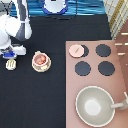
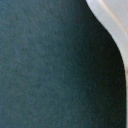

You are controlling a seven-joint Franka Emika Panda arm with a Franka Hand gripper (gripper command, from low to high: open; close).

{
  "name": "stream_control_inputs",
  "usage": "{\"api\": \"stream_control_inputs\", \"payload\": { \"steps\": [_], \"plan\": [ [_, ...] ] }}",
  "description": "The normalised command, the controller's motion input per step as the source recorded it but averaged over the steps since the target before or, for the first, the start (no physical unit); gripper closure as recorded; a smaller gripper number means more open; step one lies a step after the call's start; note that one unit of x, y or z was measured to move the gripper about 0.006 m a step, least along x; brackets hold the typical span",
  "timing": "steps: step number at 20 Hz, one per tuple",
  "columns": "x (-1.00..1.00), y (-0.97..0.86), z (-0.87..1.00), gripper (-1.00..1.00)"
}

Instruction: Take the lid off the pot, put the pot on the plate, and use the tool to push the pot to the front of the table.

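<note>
The robot's white arm reaches down along the exterior view's left edge, and its pincer (image 1: 10,54) sits low over the wide flat black table (image 1: 45,95), at the left side about midway down. The blue block on the hand shows just above the small cream-white spatula tool (image 1: 10,64), whose slotted head lies on the table directly below the pincer. Whether the pincer is wide, narrow or gripping the tool cannot be told.

Just to the right of the tool stands the small pinkish-tan round pot (image 1: 40,60) with its reddish-orange contents open to view. It sits on the flat round cream-yellow plate (image 1: 40,68), whose pale rim peeks out around the pot's base. The pot carries no cover: the small round pinkish-tan lid (image 1: 76,50) with its tiny centre knob lies well apart, on the brownish-pink stove top (image 1: 120,75) at the exterior view's right, resting at the left side of the upper-left black burner (image 1: 83,50) and partly covering it. Three other black burners are bare.

Toward the exterior view's bottom right, a large grey-beige sink basin (image 1: 95,106) with a tap is set into the stove top.

The wrist view shows only dark table surface (image 2: 50,65) and a pale curved edge (image 2: 112,25) in one corner, which cannot be identified.
</note>
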Motion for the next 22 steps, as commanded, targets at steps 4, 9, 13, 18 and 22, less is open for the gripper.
{"api": "stream_control_inputs", "payload": {
  "steps": [4,9,13,18,22],
  "plan": [
    [-1.0,0.48,0.7,1.0],
    [-1.0,0.49,0.7,1.0],
    [-1.0,0.55,0.56,1.0],
    [-0.87,0.75,0.0,1.0],
    [-0.45,0.82,-0.43,1.0]
  ]
}}
